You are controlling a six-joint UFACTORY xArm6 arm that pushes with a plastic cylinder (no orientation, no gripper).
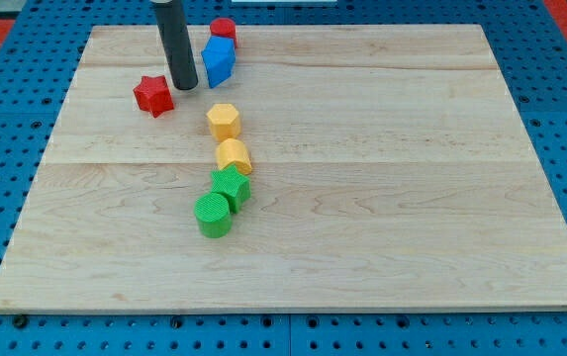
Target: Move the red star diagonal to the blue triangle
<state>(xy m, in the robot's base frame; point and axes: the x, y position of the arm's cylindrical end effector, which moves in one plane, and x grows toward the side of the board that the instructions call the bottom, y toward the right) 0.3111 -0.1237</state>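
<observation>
My tip [185,85], the lower end of the straight dark rod, had no jaws to open or close and held nothing; it stood on the pale wooden board [412,198] just to the view's right of the red star-shaped block [153,95], slightly nearer the view's top, and whether it touched the star could not be told. The red star lay near the board's upper left part. The blue block [219,61], angular in shape though its exact form was hard to make out, sat to the right of the red star and a little higher in the view, with my tip between the two. A red cylinder block [224,30] stood just above the blue block, touching or nearly so. Below and to the right of the red star ran a line of four blocks: a yellow hexagonal block [224,121], a second yellow block [234,155], a green star-shaped block [231,185] and a green cylinder block [213,214] farthest from the star.
</observation>
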